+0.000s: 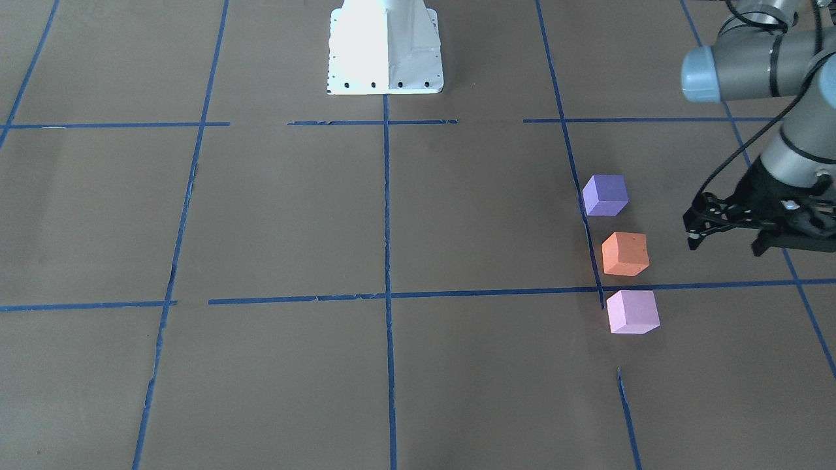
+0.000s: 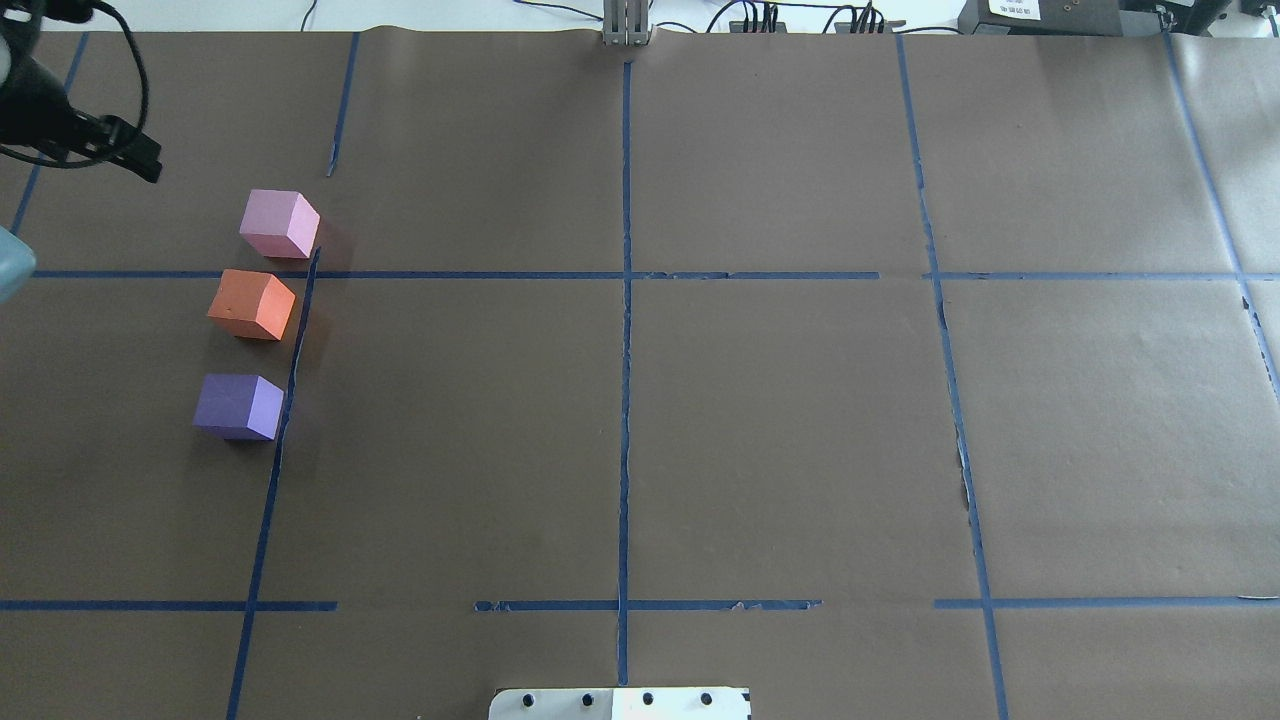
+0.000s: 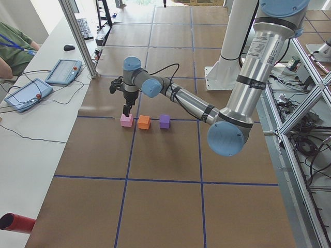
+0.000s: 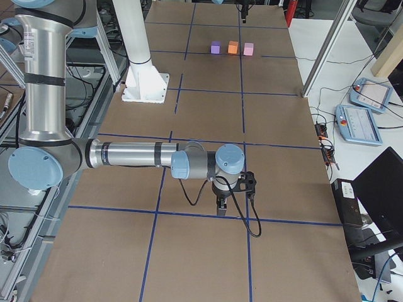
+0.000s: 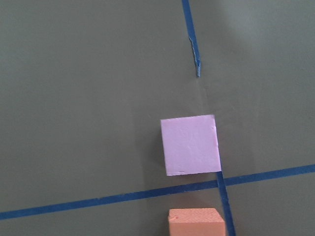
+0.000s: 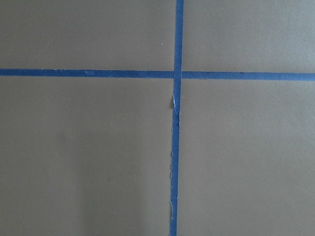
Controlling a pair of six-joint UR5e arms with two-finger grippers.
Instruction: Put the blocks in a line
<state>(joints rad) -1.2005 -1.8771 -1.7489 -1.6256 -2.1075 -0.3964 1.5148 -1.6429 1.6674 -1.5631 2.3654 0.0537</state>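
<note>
Three cubes stand in a row beside a blue tape line on my left side of the table: violet-purple (image 1: 605, 194), orange (image 1: 625, 253), pale pink (image 1: 631, 311). Small gaps part them. They also show in the overhead view as purple (image 2: 238, 406), orange (image 2: 251, 304) and pink (image 2: 279, 223). The left wrist view shows the pink cube (image 5: 190, 145) and the top of the orange one (image 5: 196, 222). My left gripper (image 1: 726, 245) is open and empty, raised off the table, apart from the row, nearer the table's left edge. My right gripper (image 4: 221, 204) hangs over bare table far from the cubes; it is open.
The white robot base (image 1: 385, 49) stands at the table's middle rear edge. Blue tape lines (image 1: 388, 294) form a grid on the brown table cover. Consoles and cables (image 3: 26, 93) lie on a side bench beyond the table's far edge.
</note>
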